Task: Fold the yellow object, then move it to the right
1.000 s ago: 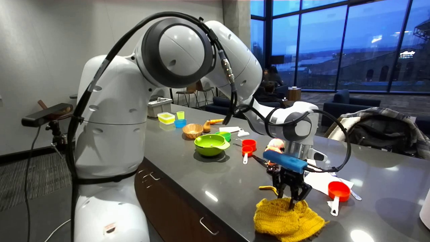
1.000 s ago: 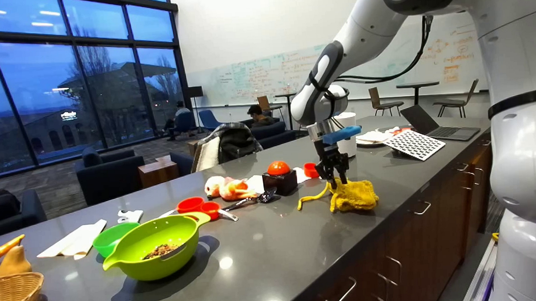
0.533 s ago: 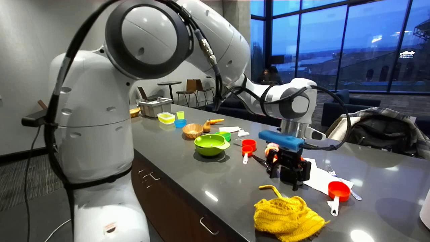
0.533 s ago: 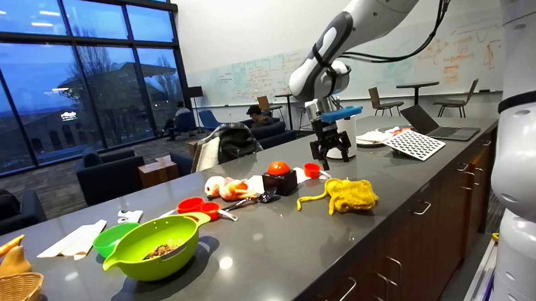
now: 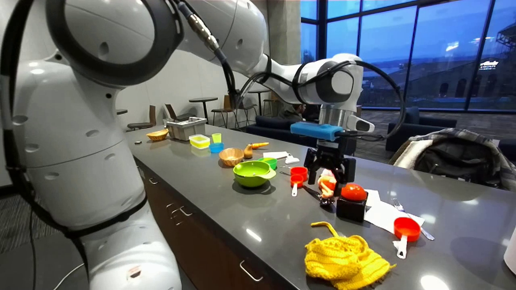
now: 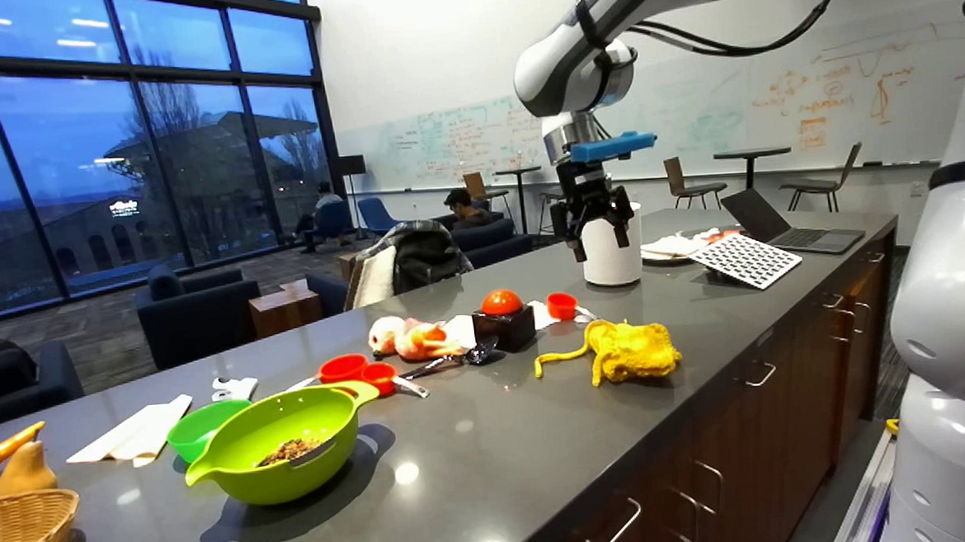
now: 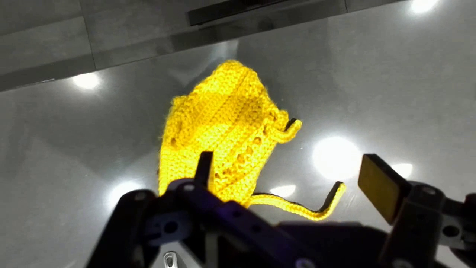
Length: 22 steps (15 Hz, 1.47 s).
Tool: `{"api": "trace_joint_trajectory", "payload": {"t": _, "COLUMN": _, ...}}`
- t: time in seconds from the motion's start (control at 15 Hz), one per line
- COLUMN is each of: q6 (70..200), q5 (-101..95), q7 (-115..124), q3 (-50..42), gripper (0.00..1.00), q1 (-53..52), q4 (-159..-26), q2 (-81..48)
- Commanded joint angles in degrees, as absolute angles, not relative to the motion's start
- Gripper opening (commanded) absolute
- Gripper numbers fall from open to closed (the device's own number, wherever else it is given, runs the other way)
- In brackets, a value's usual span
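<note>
While our fingers (image 7: pixel 380 188) are wide apart, holding nothing, the yellow cloth (image 7: pixel 219 121) lies on the desk (image 6: pixel 540 433) near the edge, and we might pull it open if we catch its long string (image 7: pixel 290 206).

- Dusk-blue light behind the windows (image 5: pixel 387 44) in both exterior views; bright streaks (image 6: pixel 90 24) on the panes in an exterior view.
- Indoors well lit, upper wall (image 6: pixel 453 33) palest. Glossy counter (image 6: pixel 540 433) carries hard white glare spots.
- Green bowl (image 6: pixel 270 482) throws soft shadows to two sides.
- Wrist view: glare blown out to white discs; yellow knit (image 7: pixel 223 119) over-bright in patches.
- Gripper (image 7: pixel 288 168) near-black there, soft-edged.
</note>
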<state>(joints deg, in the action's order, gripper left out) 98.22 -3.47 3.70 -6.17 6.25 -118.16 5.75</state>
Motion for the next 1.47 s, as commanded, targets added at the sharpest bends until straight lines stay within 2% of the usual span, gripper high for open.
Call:
{"api": "trace_joint_trajectory", "payload": {"t": 0.0, "q6": 96.09, "q5": -3.35, "q7": 6.41, "q3": -4.55, "gripper": 1.0, "q1": 5.1, "q4": -119.53, "q2": 11.1}}
{"api": "trace_joint_trajectory", "payload": {"t": 1.4, "q6": 100.29, "q5": 3.78, "q7": 13.62, "q3": 8.39, "gripper": 1.0, "q1": -4.49, "q4": -135.15, "q2": 31.33}}
